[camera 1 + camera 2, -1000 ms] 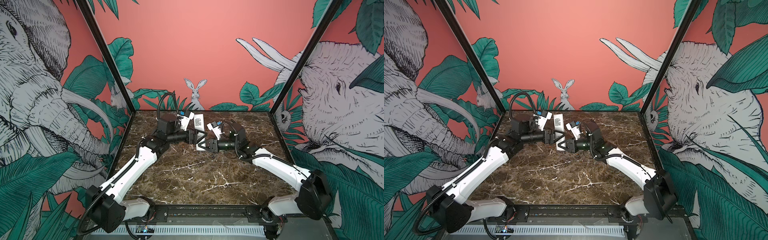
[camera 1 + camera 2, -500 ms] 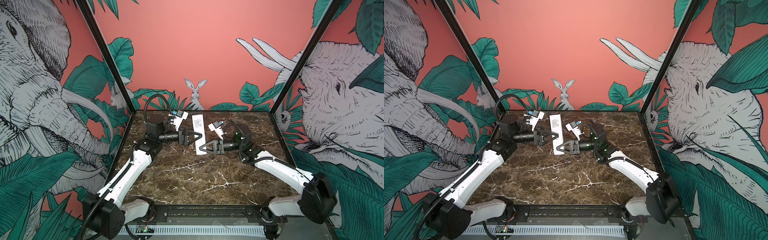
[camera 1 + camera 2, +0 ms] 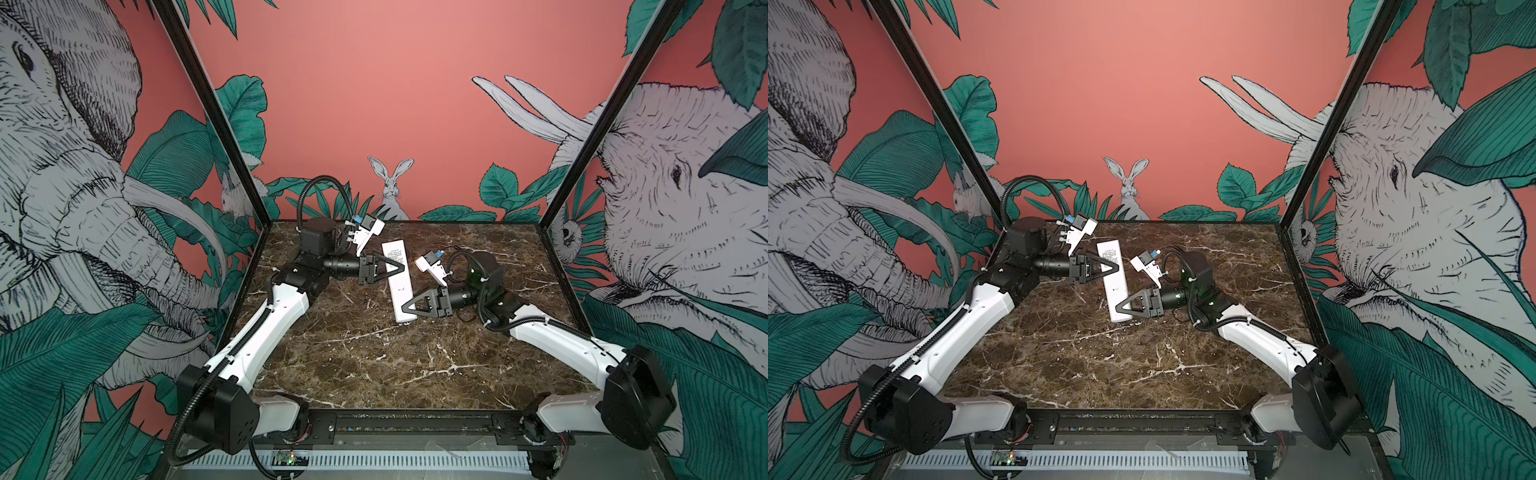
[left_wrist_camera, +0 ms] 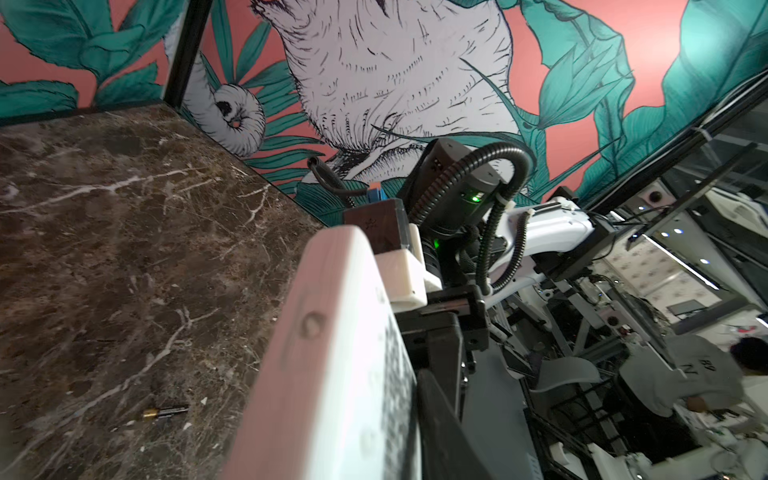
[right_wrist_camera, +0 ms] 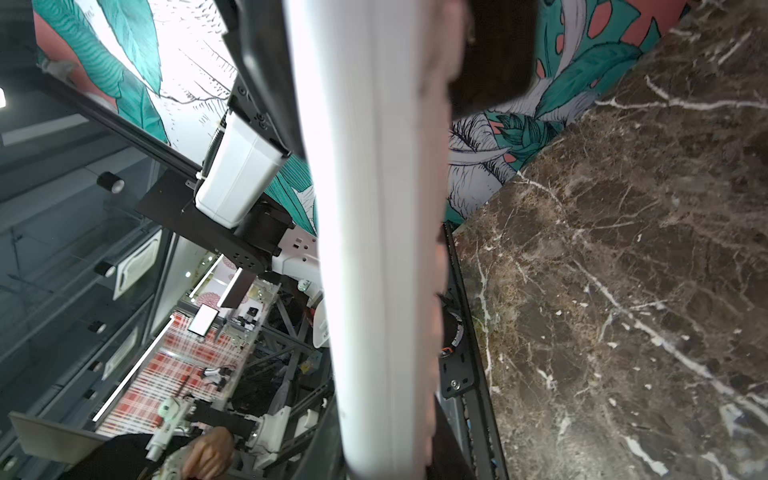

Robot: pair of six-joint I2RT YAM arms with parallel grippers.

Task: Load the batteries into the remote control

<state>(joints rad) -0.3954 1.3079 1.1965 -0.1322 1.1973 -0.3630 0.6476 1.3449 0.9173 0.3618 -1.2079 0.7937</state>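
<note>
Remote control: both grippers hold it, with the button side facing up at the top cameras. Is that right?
Not quite. The remote control has its plain white back turned up, not its buttons: both top views show the printed label on that face. The rest stands: the left gripper and the right gripper are both shut on it.

both arms reach in low from the front corners, forearms level, facing each other. the left gripper is clamped on the far half of the remote control; the right gripper pinches its near end.
</note>
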